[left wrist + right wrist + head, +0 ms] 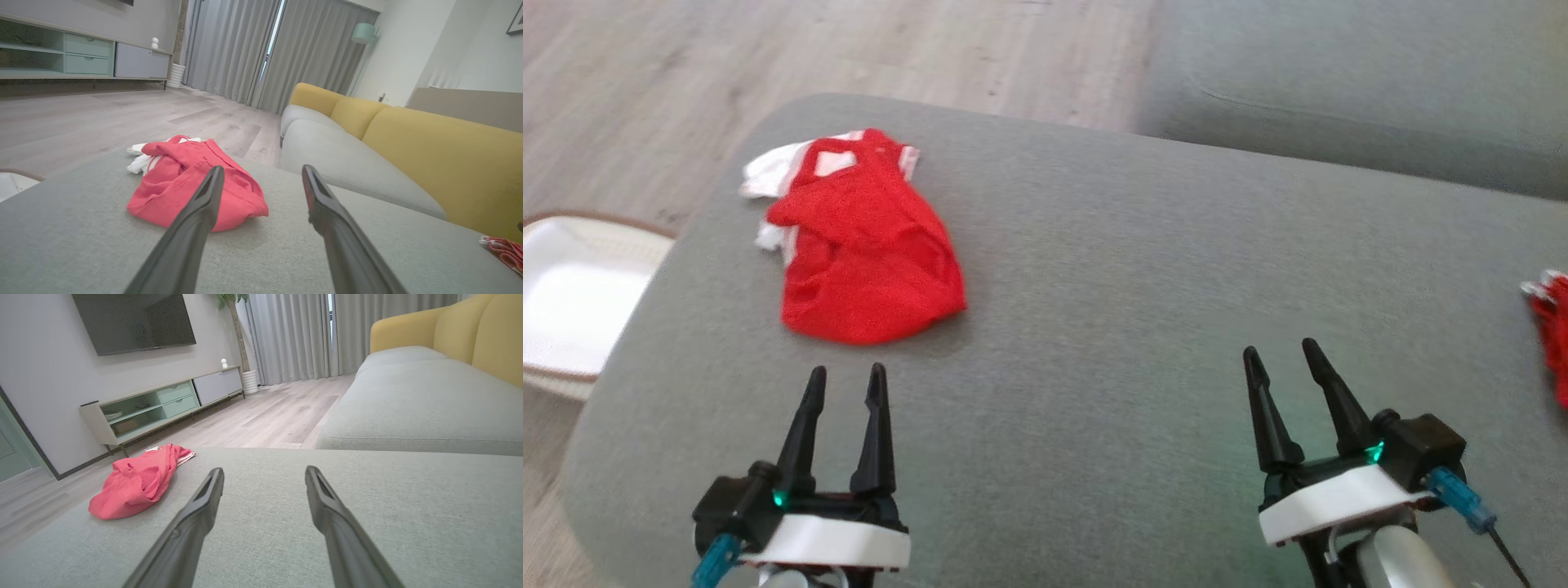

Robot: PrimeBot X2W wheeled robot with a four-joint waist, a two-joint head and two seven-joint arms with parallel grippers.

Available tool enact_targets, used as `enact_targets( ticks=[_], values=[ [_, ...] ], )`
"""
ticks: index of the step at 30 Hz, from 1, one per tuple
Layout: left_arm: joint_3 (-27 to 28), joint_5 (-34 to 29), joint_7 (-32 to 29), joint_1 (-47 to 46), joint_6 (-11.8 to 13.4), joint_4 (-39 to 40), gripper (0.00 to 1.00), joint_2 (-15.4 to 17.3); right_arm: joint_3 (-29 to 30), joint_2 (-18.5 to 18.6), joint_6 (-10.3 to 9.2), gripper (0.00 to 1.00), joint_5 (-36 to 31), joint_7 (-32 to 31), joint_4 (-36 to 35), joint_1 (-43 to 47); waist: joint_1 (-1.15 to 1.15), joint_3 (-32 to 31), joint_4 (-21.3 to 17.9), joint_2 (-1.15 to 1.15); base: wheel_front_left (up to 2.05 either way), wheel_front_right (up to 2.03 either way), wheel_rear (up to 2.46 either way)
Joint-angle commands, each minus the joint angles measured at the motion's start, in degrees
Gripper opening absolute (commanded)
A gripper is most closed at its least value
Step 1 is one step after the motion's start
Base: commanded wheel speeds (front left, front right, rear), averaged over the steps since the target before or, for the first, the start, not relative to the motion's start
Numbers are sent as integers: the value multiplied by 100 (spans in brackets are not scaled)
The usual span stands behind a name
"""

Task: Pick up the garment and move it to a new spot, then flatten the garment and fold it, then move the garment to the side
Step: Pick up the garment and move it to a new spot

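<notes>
Head view, garment [866, 253] lengthwise roughly near-to-far, left fingers [803, 429], right fingers [1267, 416] spread, empty.

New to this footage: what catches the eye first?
A crumpled red garment lies on the grey cushion, far left. The left gripper and right gripper stand open and empty at the near edge. Another red cloth peeks in at the right edge.

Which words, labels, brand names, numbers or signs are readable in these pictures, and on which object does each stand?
No text can be read.
The red garment bears white trim, no print.
The television screen is dark, no logo visible.
The framed picture on the wall is cut off, too small to tell.
</notes>
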State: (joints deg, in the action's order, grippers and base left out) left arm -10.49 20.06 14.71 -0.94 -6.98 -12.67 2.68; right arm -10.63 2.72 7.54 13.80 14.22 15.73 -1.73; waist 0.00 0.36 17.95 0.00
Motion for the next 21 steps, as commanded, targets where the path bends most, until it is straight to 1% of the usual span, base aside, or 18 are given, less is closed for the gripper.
enact_targets(
  ticks=[1, 5, 10, 16, 21],
  values=[
    [237, -66, 29, -160, 54, 185, 100, 20, -139, 16, -5, 100, 43, 77, -163, -143, 0, -56, 186, 0, 0, 0, 0],
    [301, -94, 29, -108, 66, 202, 100, 20, -239, 16, -5, 100, 50, 77, -158, -151, 0, -57, 391, 0, 0, 0, 0],
    [315, -96, 29, -89, 65, 213, 100, 20, -291, 16, -5, 100, 69, 77, -130, -139, 0, -53, 541, 0, 0, 0, 0],
    [365, -100, 29, -94, 62, 234, 100, 20, -337, 16, -5, 100, 92, 77, -130, -142, 0, -38, 584, 0, 0, 0, 0],
    [483, -70, 29, -152, 73, 297, 100, 20, -353, 16, -5, 100, 69, 78, -175, -201, 0, 67, 515, 0, 0, 0, 0]
  ],
)
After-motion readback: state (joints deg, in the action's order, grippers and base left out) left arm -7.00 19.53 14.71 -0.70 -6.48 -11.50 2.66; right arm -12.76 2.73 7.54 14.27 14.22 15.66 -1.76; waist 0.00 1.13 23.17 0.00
